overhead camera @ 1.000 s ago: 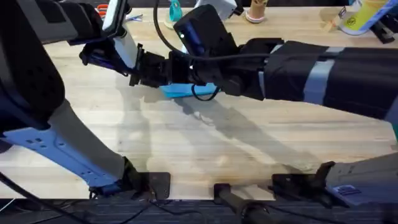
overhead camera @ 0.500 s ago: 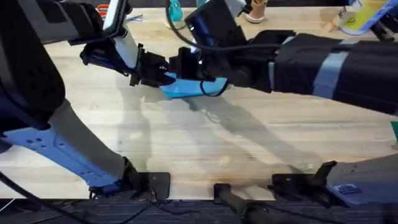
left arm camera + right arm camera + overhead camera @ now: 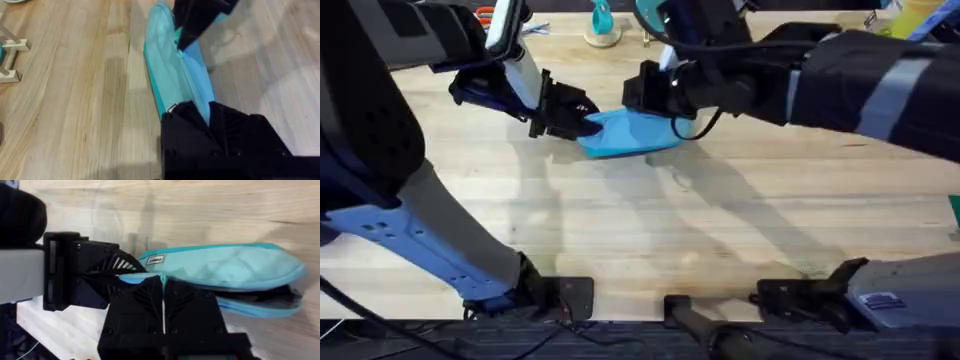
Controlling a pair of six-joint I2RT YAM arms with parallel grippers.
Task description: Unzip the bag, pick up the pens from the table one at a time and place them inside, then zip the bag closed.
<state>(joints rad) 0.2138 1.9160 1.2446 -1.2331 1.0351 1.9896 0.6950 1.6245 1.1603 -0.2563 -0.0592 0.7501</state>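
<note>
The bench (image 3: 650,250) is a broad top of pale planks with visible grain, and the work sits toward its far middle in the overhead view. The two arms meet there from opposite sides.

The pencil pouch (image 3: 625,133) is held up above the bench between the grippers — light blue, soft fabric, elongated, with a teal zipper line along its length. In the right wrist view the pouch (image 3: 225,270) shows a dark gap along its lower seam, so the zipper appears at least partly open; how far it runs cannot be told. A small white label sits near the end held by the left arm.

The left gripper (image 3: 570,117) is closed on one end of the pouch, pinning it; the left wrist view shows the fabric (image 3: 172,75) running out from between the black fingers. The right gripper (image 3: 653,92) stands at the pouch's far edge with its fingers pressed together, seemingly pinched on the zipper line or its pull; the pull itself is hidden.

Handling judgement: the pouch is light and limp, will buckle or slide if pulled unsupported, and is not fragile. Best hold is a firm pinch on the end fabric as an anchor, with the other gripper on the small pull — drawn along the zipper line, not upward.
</note>
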